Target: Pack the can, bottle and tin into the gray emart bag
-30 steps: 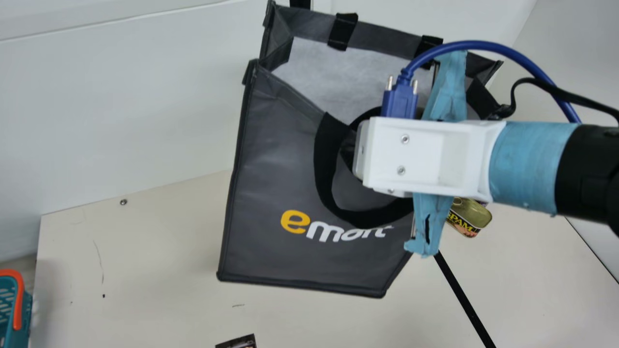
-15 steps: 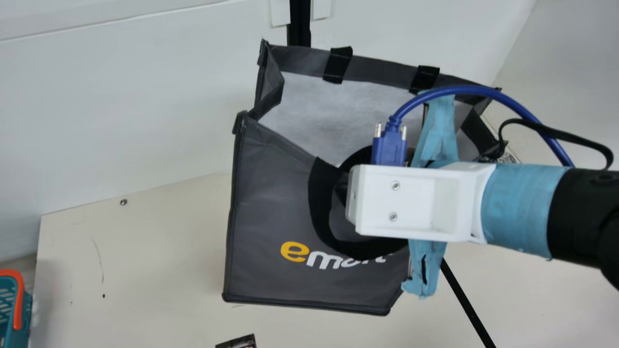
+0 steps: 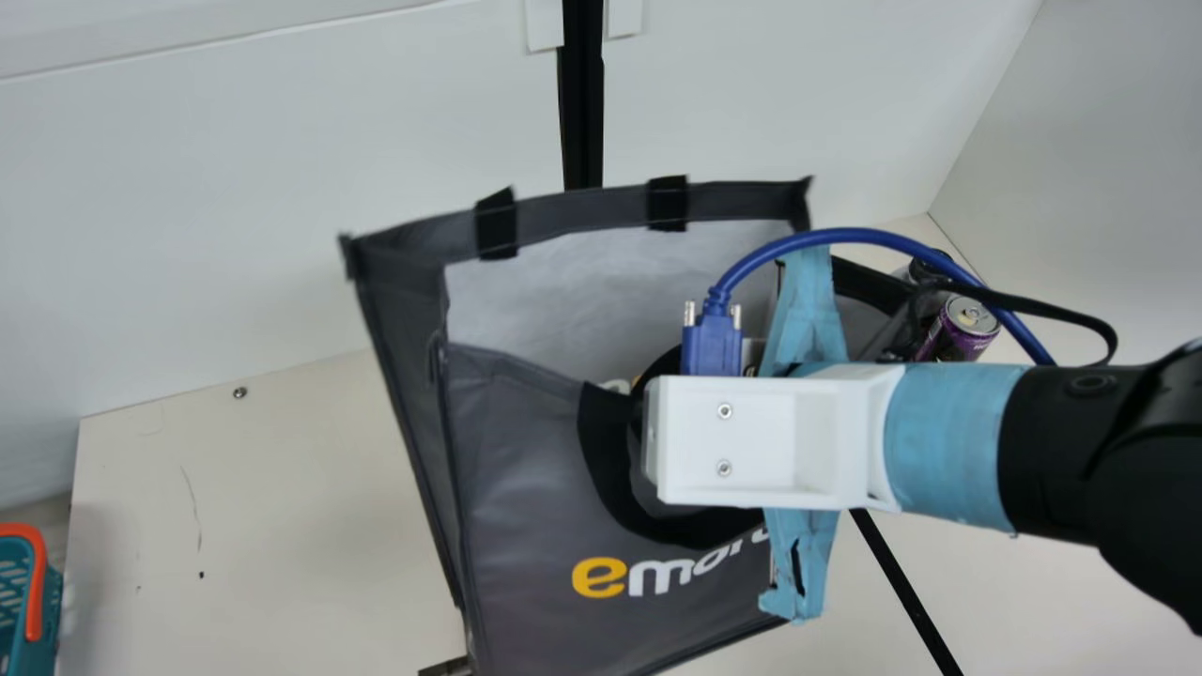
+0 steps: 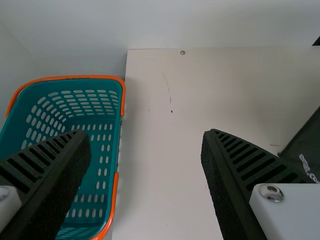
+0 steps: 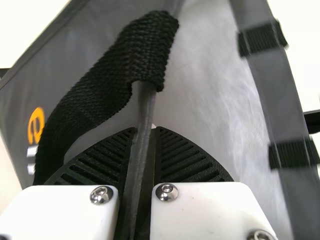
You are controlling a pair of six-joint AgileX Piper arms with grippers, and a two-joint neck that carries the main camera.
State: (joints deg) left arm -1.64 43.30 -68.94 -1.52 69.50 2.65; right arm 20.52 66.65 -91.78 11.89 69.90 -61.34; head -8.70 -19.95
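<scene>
White wall point(image 3: 235, 207) rises behind the cream tabletop point(image 3: 282, 526), and a black bar point(image 3: 582, 122) runs down it at twelve o'clock in your main view. At the middle you have the gray emart bag point(image 3: 526, 488), tilted, its mouth open and its pale lining showing; you can't tell from here whether its base touches the tabletop. Your right gripper point(image 3: 806, 310) comes in from three o'clock, and the right wrist view shows its jaws closed on the bag's gray rim, right by a black strap handle point(image 3: 606, 469). From the bag's middle, look between two and three o'clock for a purple can point(image 3: 967, 324), with a darker container point(image 3: 928, 268) just beyond it, partly hidden by the cable point(image 3: 864, 235). A black strip point(image 3: 906, 587) slants across the tabletop at four o'clock, and a small dark item point(image 3: 446, 668) peeks out beside the bag at seven. Out at eight o'clock sits the teal basket point(image 3: 14, 601) with its orange handle point(image 3: 36, 582). In the left wrist view, your left gripper point(image 4: 146, 145) hangs above basket and tabletop with its jaws spread wide, holding nothing.
</scene>
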